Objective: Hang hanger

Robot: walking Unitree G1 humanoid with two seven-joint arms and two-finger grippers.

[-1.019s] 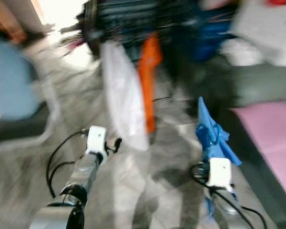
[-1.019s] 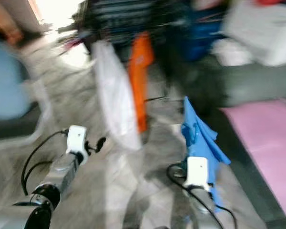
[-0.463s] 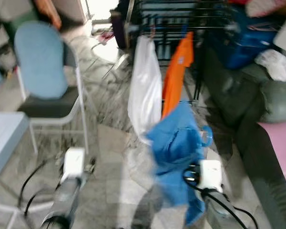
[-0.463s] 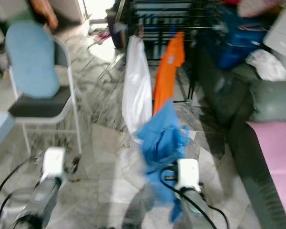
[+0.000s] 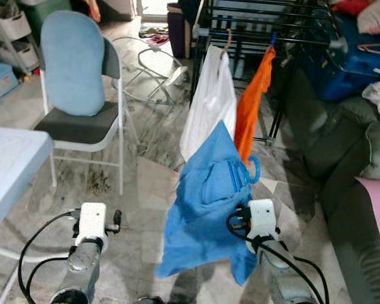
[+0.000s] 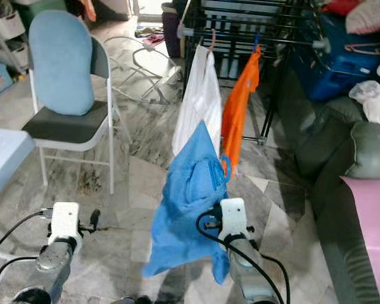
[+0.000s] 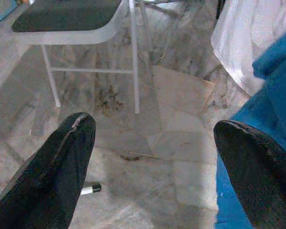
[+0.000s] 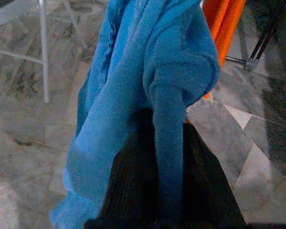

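A blue garment point(image 5: 202, 209) on a blue hanger, whose hook point(image 5: 254, 170) sticks out to the right, hangs in front of my right arm. My right gripper point(image 8: 158, 162) is shut on it, and the cloth drapes over the black fingers point(image 8: 133, 191). Ahead stands a black drying rack point(image 5: 266, 25) with a white garment point(image 5: 209, 104) and an orange garment point(image 5: 250, 95) hanging from its front rail. My left gripper point(image 7: 152, 157) is held low to the left, open and holding nothing, above the marble floor.
A folding chair point(image 5: 76, 82) with a pale blue cushion stands to the left. A light blue table corner point(image 5: 6, 171) is at the near left. A dark green sofa point(image 5: 348, 164) runs along the right, with a blue bin point(image 5: 358, 63) behind it.
The head view has swung and sharpened, so the rack now stands ahead. The blue garment in my right gripper has swung towards the middle and hangs spread wider.
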